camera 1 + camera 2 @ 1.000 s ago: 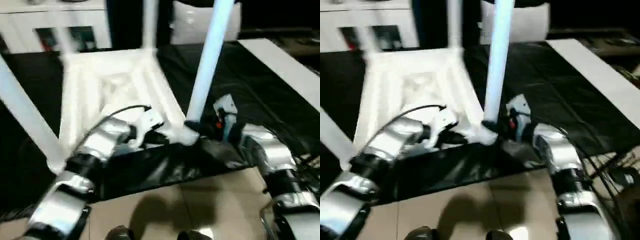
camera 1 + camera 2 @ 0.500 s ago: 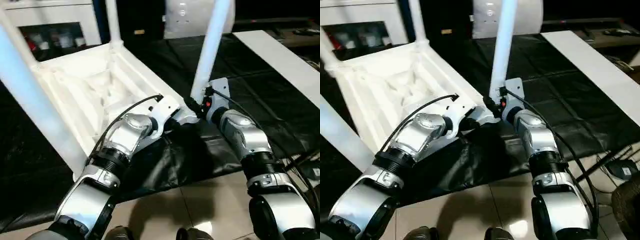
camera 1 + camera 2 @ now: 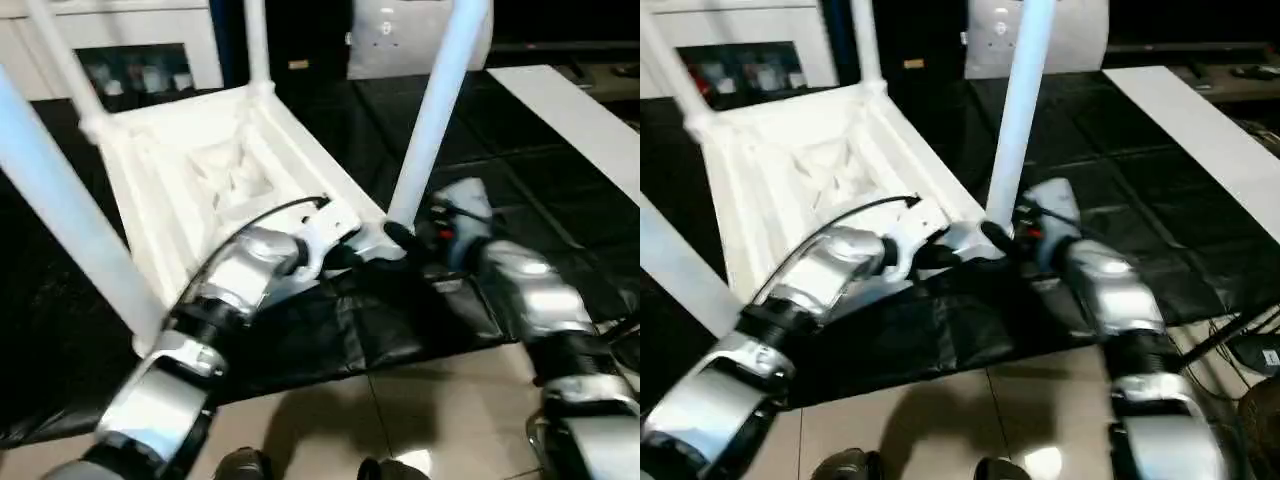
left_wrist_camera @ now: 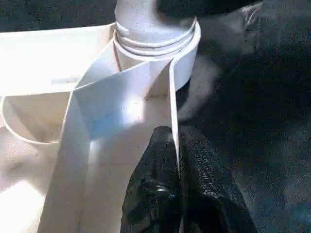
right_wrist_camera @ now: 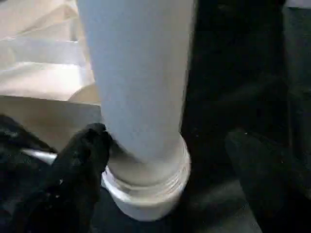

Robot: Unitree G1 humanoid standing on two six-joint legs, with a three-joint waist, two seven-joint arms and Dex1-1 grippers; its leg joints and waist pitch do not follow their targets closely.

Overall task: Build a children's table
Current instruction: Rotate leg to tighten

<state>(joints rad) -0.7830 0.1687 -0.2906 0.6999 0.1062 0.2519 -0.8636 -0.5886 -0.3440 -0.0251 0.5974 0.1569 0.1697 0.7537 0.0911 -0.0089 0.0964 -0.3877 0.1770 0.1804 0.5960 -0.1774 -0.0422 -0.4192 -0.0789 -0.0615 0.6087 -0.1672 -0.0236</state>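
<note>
Black fingers of the left gripper [image 4: 177, 182] are clamped on a rib of the upturned table [image 3: 190, 170]. At 3 o'clock, the right gripper [image 5: 170, 165] stands apart around the near leg [image 3: 435, 105], seated in its socket. Tightening seems underway; a firm closing grip would be needed next.
</note>
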